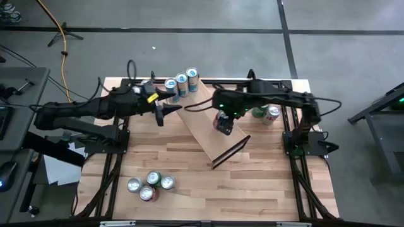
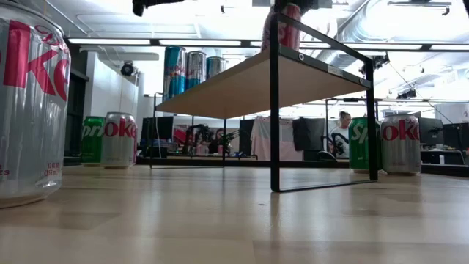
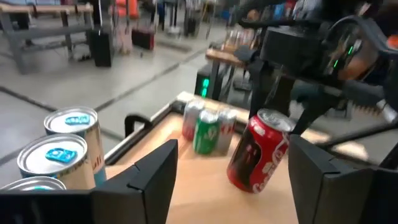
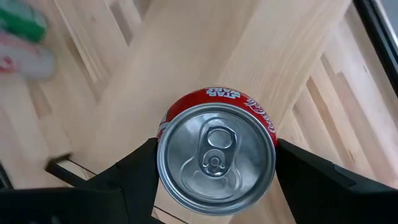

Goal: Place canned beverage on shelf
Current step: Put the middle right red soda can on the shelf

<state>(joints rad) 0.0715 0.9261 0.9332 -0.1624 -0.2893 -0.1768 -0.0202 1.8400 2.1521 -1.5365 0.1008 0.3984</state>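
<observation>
The shelf [image 1: 197,124], a pale-wood plank on a thin black frame, stands slantwise across the table's middle. Three blue-and-silver cans [image 1: 182,82] stand upright at its far left end, also in the left wrist view [image 3: 68,137]. A red can [image 4: 214,152] hangs over the plank's middle, with my right gripper [image 1: 222,124] shut on it. My left gripper [image 1: 169,111] is open beside the blue cans, pointing roughly level toward the red can [image 3: 258,152], with nothing between its fingers. My right gripper pinches the red can's side wall just below its top rim [image 4: 163,155], one finger on each opposite side. The fingers come from above, pointing steeply down. The can hangs below them, tilted, over the plank; I cannot tell whether its base touches the wood.
A green can [image 1: 258,112] and a red-and-silver can [image 1: 273,113] stand on the table at the far right. Several cans [image 1: 150,185] are grouped near the front left. The shelf's black end frame [image 1: 230,151] faces the table's near side.
</observation>
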